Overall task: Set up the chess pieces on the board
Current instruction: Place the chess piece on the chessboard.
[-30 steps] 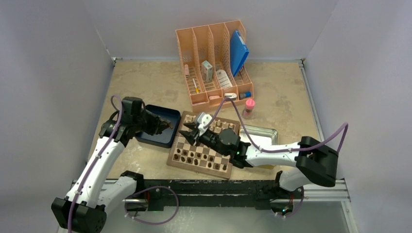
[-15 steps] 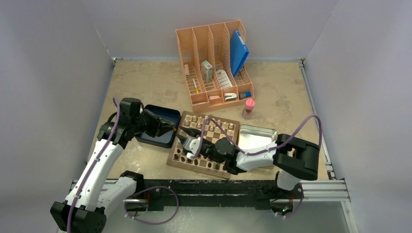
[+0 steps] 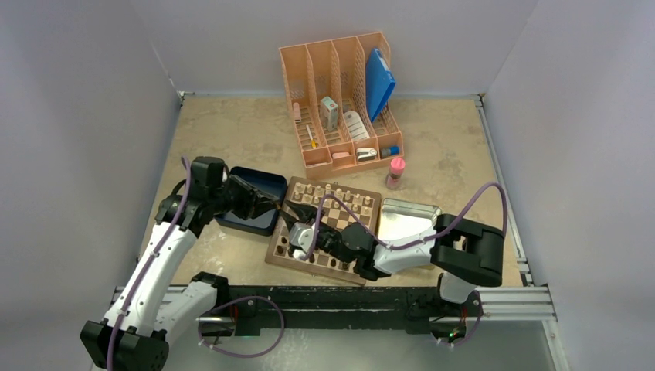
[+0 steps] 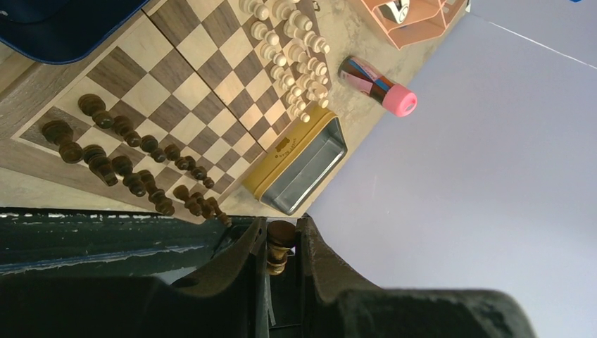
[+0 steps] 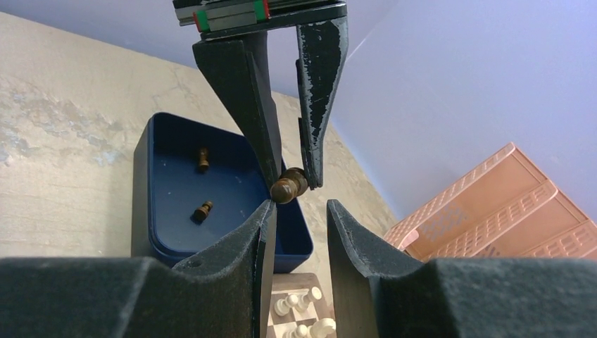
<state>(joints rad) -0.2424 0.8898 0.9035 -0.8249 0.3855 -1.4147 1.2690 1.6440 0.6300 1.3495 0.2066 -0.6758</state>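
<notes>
Right wrist view showed the left claw pinching a dark chess piece in the air near the blue tray and the board. The right claw sat just beneath, fingers spread, gripping nothing. Two more dark pieces lay in the tray.

Tan-and-brown checked board, dark brown chess pieces, navy tray

The place looked like a robotics lab test cell: plain pale partition walls boxed in a stone-patterned worktop. A left arm and a right arm, white and trailing purple cable, stood bolted to a black rail.
</notes>
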